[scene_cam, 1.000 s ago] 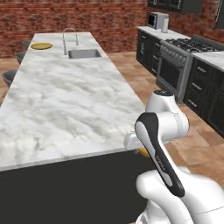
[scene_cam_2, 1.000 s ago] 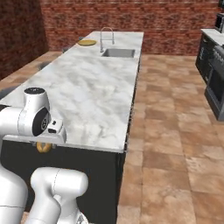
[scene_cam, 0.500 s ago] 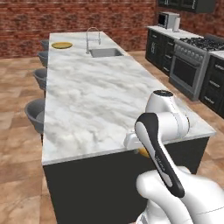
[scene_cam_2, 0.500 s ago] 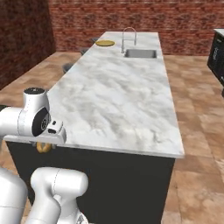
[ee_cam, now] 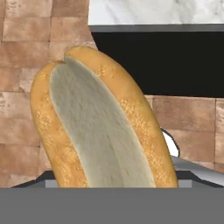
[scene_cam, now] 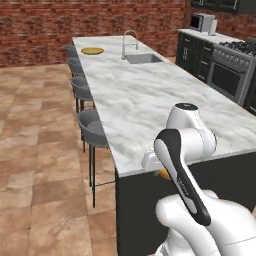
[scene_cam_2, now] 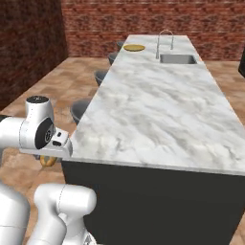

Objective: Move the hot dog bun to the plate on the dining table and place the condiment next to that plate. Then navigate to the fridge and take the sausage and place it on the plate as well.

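the pincer (ee_cam: 109, 186) is clamped on the hot dog bun (ee_cam: 98, 127), held low beside the near end of the worktop (scene_cam: 150, 105); the plate (scene_cam: 92, 50) sits at its far end.

The dining table (scene_cam: 150, 100) top was left bare up to the faucet (scene_cam: 129, 42), sink (scene_cam: 142, 58) and plate (scene_cam: 92, 50); stools (scene_cam: 92, 132) lined its left edge.

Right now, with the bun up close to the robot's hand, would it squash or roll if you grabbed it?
The bun looks like soft bread with a pale split down its length, so it would probably squash under a tight squeeze. Its long rounded shape suggests it could roll on the smooth marble table. It is likely light for its size.
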Tool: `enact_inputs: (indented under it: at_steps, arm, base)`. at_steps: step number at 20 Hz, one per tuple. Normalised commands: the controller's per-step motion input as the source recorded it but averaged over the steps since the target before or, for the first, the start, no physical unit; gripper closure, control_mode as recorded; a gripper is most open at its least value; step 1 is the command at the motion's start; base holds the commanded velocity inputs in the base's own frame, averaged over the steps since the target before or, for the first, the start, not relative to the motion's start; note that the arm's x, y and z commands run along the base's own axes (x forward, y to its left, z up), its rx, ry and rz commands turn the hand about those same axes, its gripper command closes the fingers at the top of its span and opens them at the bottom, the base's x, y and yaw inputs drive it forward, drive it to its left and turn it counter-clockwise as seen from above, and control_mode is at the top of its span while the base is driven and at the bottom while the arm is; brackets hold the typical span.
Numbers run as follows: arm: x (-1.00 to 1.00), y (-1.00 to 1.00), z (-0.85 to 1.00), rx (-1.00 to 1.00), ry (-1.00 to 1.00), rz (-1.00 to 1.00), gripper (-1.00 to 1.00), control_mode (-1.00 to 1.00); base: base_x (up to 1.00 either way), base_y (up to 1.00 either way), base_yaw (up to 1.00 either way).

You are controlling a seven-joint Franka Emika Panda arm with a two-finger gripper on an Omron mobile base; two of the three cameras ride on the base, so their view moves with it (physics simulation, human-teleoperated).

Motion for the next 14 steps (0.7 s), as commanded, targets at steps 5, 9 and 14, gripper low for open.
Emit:
enact_inputs:
  at_steps: [5,9,14]
  arm:
    - [0.0,0.0,0.0,0.0,0.0,0.0,1.0,1.0]
    - [0.0,0.0,0.0,0.0,0.0,0.0,1.0,1.0]
    - [0.0,0.0,0.0,0.0,0.0,0.0,1.0,1.0]
  base:
    - [0.06,1.0,-0.07]
    - [0.55,1.0,-0.13]
    - [0.82,1.0,-0.19]
